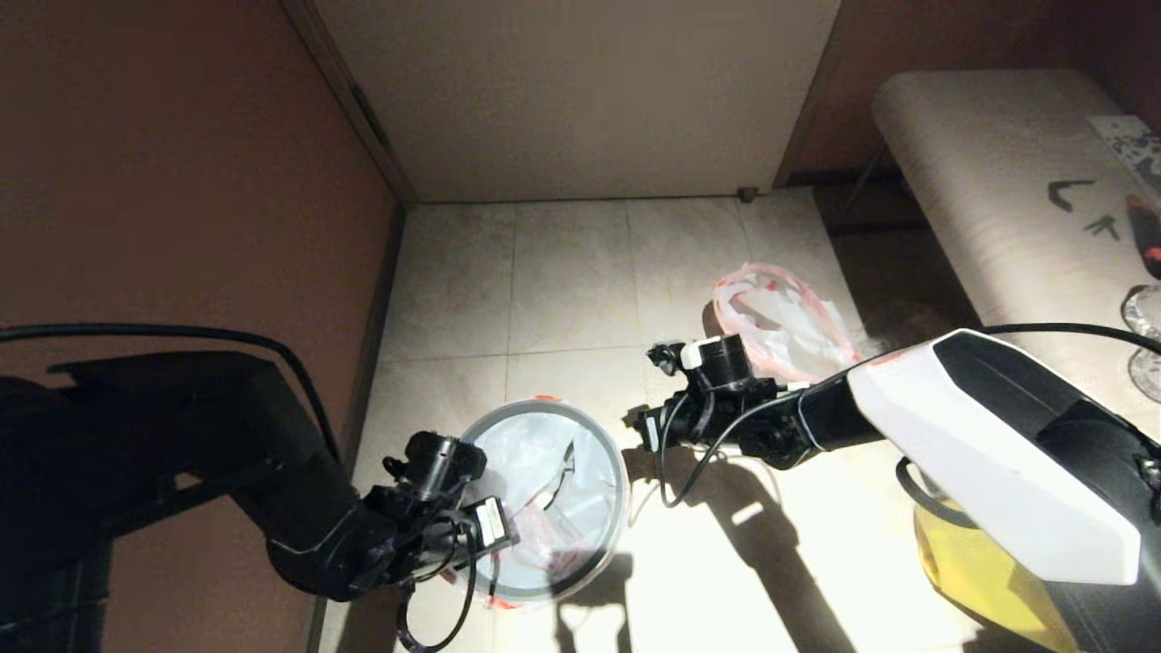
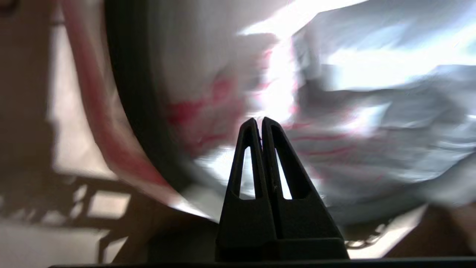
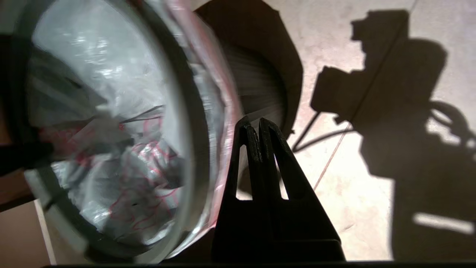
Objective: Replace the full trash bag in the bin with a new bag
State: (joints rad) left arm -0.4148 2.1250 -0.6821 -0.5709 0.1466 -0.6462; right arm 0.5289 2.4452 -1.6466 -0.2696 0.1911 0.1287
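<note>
The bin (image 1: 620, 508) stands on the floor tiles, its grey hoop (image 3: 193, 123) clamping the new bag (image 1: 553, 472) that lines it. The bag's thin white plastic is wrinkled inside, and its red hem (image 2: 93, 111) hangs outside the rim. My left gripper (image 1: 512, 535) is shut just over the bin's left rim, its tips above the bag's crumpled folds (image 2: 372, 111); nothing shows between the fingers. My right gripper (image 1: 637, 426) is shut and empty just outside the bin's right wall (image 3: 256, 82). The full trash bag (image 1: 780, 322), pink-hemmed, sits on the floor behind my right arm.
A big yellow bag (image 1: 989, 562) lies under my right forearm. A pale bench (image 1: 989, 181) with tools and glassware stands at the right. A brown wall (image 1: 181, 181) runs close along the left. Bare tiles (image 1: 562, 272) lie beyond the bin.
</note>
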